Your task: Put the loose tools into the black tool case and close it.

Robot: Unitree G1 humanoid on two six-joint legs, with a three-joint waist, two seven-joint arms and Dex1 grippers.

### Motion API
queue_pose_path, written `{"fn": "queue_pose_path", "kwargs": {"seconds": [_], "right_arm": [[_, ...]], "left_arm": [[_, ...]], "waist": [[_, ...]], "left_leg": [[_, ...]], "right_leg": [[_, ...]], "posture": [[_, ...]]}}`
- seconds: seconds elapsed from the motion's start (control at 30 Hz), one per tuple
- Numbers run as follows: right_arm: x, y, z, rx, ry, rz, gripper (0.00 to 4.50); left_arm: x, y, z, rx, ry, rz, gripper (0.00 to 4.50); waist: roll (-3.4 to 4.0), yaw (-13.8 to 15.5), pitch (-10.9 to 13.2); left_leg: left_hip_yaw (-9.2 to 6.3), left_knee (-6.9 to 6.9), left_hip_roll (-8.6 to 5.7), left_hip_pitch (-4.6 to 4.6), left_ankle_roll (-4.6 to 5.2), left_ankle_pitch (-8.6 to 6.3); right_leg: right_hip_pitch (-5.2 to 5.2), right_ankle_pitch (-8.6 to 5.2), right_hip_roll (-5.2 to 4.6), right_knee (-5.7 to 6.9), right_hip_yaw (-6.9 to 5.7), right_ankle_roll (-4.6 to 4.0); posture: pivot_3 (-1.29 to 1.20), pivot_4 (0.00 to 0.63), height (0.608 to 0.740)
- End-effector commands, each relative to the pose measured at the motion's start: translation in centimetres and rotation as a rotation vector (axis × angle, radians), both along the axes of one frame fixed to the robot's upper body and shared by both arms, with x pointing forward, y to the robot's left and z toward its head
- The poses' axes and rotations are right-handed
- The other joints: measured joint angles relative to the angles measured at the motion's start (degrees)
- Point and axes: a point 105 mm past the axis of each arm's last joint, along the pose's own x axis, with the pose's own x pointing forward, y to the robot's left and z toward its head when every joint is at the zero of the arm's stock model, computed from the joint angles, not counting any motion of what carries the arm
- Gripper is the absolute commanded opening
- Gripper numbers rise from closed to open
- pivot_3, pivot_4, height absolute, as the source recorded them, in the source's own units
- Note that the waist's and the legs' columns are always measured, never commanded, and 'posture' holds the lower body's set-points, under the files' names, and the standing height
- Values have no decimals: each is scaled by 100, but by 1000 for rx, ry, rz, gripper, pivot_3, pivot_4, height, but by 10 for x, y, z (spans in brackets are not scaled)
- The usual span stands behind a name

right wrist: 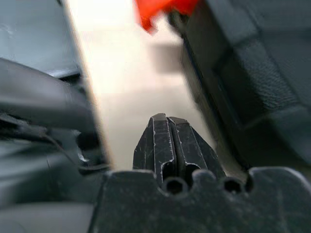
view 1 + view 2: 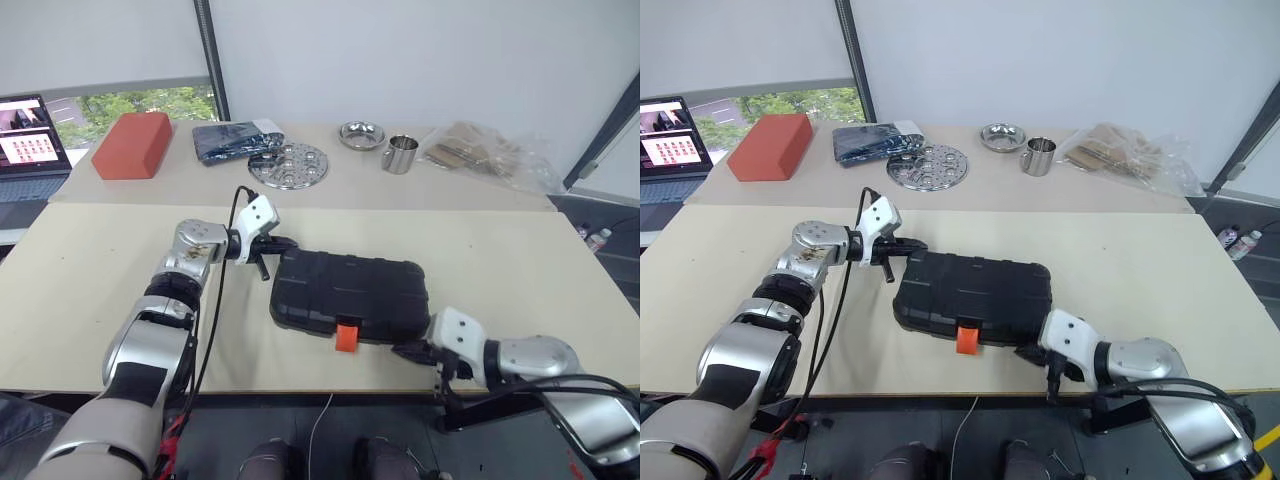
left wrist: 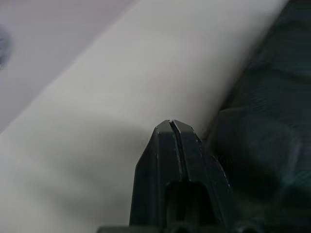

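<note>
- The black moulded plastic tool case (image 2: pixel 348 295) lies shut on the near cream table (image 2: pixel 90 300), near the front edge, with its small orange latch (image 2: pixel 346 337) on the side toward us and sticking out from the seam, so we judge it not yet snapped flat.
- We see no loose tools on the table, so we take the packing as done and the latching as the step in hand.
- Our left gripper (image 2: pixel 283 243) sits at the case's far left corner with its two black fingers (image 3: pixel 174 141) pressed together and nothing between them; whether the tips touch the lid we cannot tell.
- Our right gripper (image 2: pixel 408 351) lies low at the case's near right corner, just beside the wall, its fingers (image 1: pixel 167 141) likewise closed on nothing, with the latch a little way off along that front edge.
- To do this well, we would use the closed right fingers as a blunt pusher: slide along the front edge to the latch and press it up against the lid until it lies flush.
- The left gripper should bear down on the far corner so the case neither slides away nor gapes.
- We would push squarely, since the case sits close to the table edge and a slanted shove could turn it or nudge it off.
- The red-orange block (image 2: pixel 132 145) and steel cup (image 2: pixel 400 154) on the far table stay out of this.
</note>
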Motion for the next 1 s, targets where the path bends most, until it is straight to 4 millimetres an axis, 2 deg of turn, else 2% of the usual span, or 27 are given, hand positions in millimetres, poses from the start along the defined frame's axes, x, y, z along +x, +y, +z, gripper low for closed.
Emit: {"fn": "queue_pose_path", "kwargs": {"seconds": [0.03, 0.13, 0.2, 0.3, 0.4, 0.5, 0.6, 0.67, 0.73, 0.9, 1.0], "right_arm": [[38, -32, 17, -20, -145, -249, 41], [42, -48, 21, 0, -157, -338, 41], [32, -49, 24, 52, -128, -336, 41], [11, -44, 35, 154, -76, -310, 41], [-5, -40, 47, 207, -51, -288, 41], [-10, -29, 59, 288, -37, -278, 41], [-7, -12, 62, 320, -31, -247, 41], [-3, -4, 60, 323, -26, -236, 41], [3, 5, 54, 316, -14, -225, 41], [9, 6, 35, 260, 29, -257, 41], [3, 1, 29, 241, 48, -278, 41]], "left_arm": [[-35, 1, -29, 153, 157, -262, 11], [-55, 11, -34, 154, 229, -364, 11], [-47, 7, -19, 33, 216, -291, 11], [-38, 5, 15, -170, 255, -203, 11], [-42, -2, 44, -306, 317, -207, 11], [-55, -24, 54, -343, 346, -273, 11], [-67, -56, 42, -291, 321, -331, 11], [-67, -72, 31, -265, 302, -321, 11], [-62, -85, 6, -190, 265, -273, 11], [-65, -84, -27, -55, 203, -274, 11], [-66, -80, -35, -61, 214, -252, 11]], "waist": [[3, -11, -1], [5, -25, -2], [2, 7, 0], [2, 50, 0], [1, 34, 0], [2, 0, 0], [2, -1, -1], [2, -1, -1], [2, 0, -1], [9, -2, -11], [19, -2, -29]], "left_leg": [[2, 0, 0, 0, -1, 0], [6, 5, 2, 2, -2, -1], [5, 5, 4, -1, -2, -1], [-19, 22, 8, -44, -1, 0], [-18, 29, 7, -56, 1, 1], [-14, 29, 4, -47, 3, 1], [-16, 29, 5, -30, 3, 0], [-16, 29, 5, -19, 3, -1], [-16, 29, 5, -20, 3, -1], [-15, 24, 8, 6, 3, -1], [-15, 16, 15, 40, 7, -6]], "right_leg": [[-1, 0, -2, 1, 1, 0], [-4, 0, -10, 1, 7, 0], [-15, 0, -16, 5, 14, -1], [-49, 1, -14, 19, 2, -4], [-56, 3, -6, 27, 2, -2], [-48, 6, -4, 25, 12, 7], [-29, 4, -3, 25, 16, 10], [-20, 3, -4, 25, 22, 10], [-21, 5, -4, 25, 21, 8], [5, 10, -4, 21, 19, -4], [33, 6, -8, 12, 21, -8]], "posture": [[0, 150, 734], [0, 150, 734], [0, 150, 734], [0, 150, 734], [0, 150, 734], [0, 150, 734], [0, 150, 734], [0, 150, 734], [0, 150, 734], [0, 150, 734], [0, 150, 734]]}}
